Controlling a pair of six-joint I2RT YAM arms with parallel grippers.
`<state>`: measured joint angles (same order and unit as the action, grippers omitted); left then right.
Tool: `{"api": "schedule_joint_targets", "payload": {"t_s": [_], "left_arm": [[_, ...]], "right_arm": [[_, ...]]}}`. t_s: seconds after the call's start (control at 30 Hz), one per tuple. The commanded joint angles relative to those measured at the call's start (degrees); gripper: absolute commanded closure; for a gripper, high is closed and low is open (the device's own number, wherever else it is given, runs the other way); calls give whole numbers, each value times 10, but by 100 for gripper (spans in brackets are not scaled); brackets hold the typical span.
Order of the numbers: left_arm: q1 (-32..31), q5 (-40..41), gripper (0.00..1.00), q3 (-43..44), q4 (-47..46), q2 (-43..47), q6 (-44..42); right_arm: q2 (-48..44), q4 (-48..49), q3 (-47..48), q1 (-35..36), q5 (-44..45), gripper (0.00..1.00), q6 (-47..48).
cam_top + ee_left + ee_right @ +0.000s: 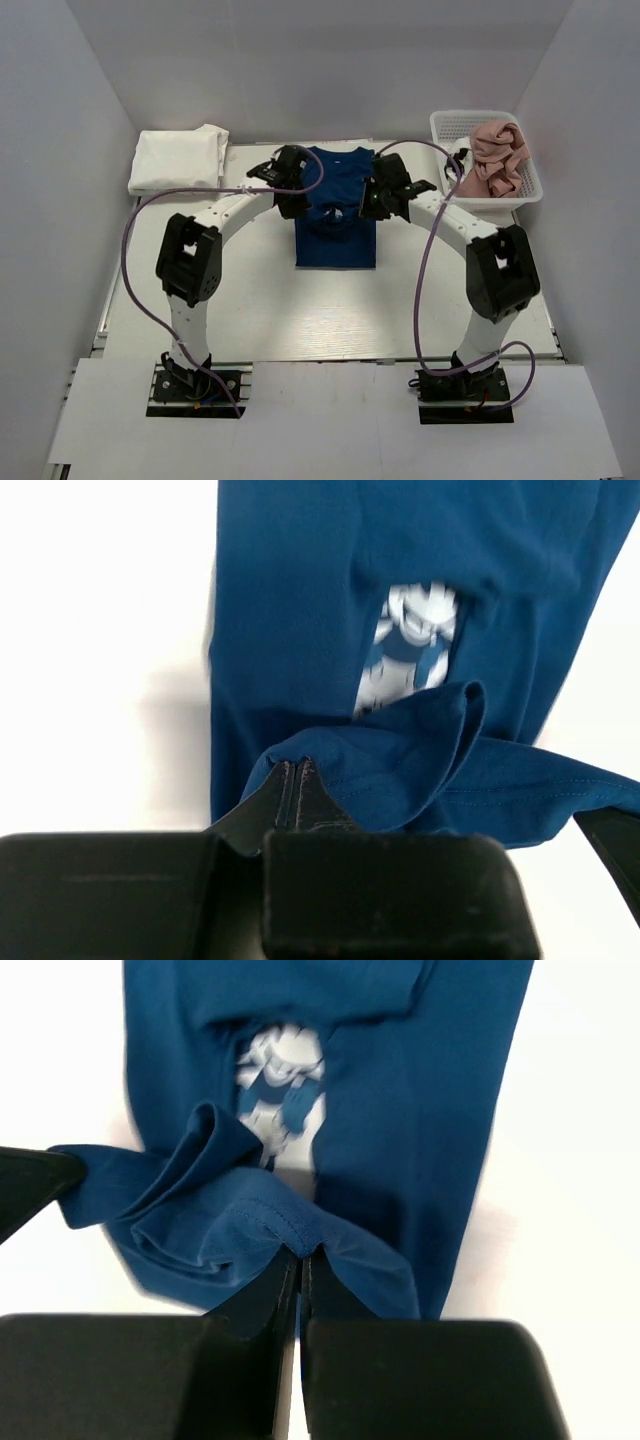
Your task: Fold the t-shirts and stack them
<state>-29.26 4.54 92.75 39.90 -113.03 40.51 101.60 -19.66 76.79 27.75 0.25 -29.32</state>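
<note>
A navy blue t-shirt (336, 210) lies in the middle of the table, its sides folded in to a narrow strip, with a pale cartoon print (410, 640) showing in the gap. My left gripper (292, 765) is shut on a fold of its blue cloth (400, 760), lifted off the table. My right gripper (303, 1252) is shut on the hemmed edge (270, 1220) of the same shirt. In the top view both grippers, left (292, 196) and right (378, 196), hover over the shirt's two sides. A folded white t-shirt (178, 158) rests at the back left. A dusty pink t-shirt (497, 155) lies crumpled in the basket.
A white mesh basket (447, 125) stands at the back right corner. White walls close in the table on the left, back and right. Purple cables (430, 260) loop from both arms down to their bases.
</note>
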Motion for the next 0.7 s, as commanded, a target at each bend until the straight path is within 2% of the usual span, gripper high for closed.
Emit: {"api": "schedule_joint_targets", "payload": {"t_s": [0.0, 0.13, 0.33, 0.37, 0.43, 0.47, 0.5, 0.53, 0.57, 0.6, 0.67], "left_arm": [[7, -10, 100, 55, 5, -30, -41], [20, -25, 100, 78, -5, -58, -47], [46, -37, 100, 102, -5, -92, -36], [55, -37, 97, 102, -12, -99, -36], [69, -43, 74, 131, -29, -110, -41], [81, -43, 41, 164, -29, -126, -41], [86, -51, 25, 186, -24, -137, -46], [92, -59, 17, 210, -11, -146, -54], [99, -59, 13, 245, 16, -153, -60], [99, -59, 0, 245, 16, -153, -70], [99, -59, 0, 215, 4, -132, -76]], "right_arm": [[31, 1, 51, -14, 4, 100, 14], [85, 1, 85, -27, -34, 100, 19], [117, -1, 109, -52, -11, 100, -1], [122, 6, 107, -53, -11, 88, -1], [129, 66, 98, -57, -20, 63, 17], [133, 104, 93, -58, -23, 28, 24], [135, 118, 99, -59, -30, 15, 39], [137, 120, 104, -60, -42, 10, 42], [126, 118, 107, -62, -49, 10, 51], [117, 118, 94, -59, -51, 10, 58], [72, 134, 72, -57, -54, 10, 62]]}}
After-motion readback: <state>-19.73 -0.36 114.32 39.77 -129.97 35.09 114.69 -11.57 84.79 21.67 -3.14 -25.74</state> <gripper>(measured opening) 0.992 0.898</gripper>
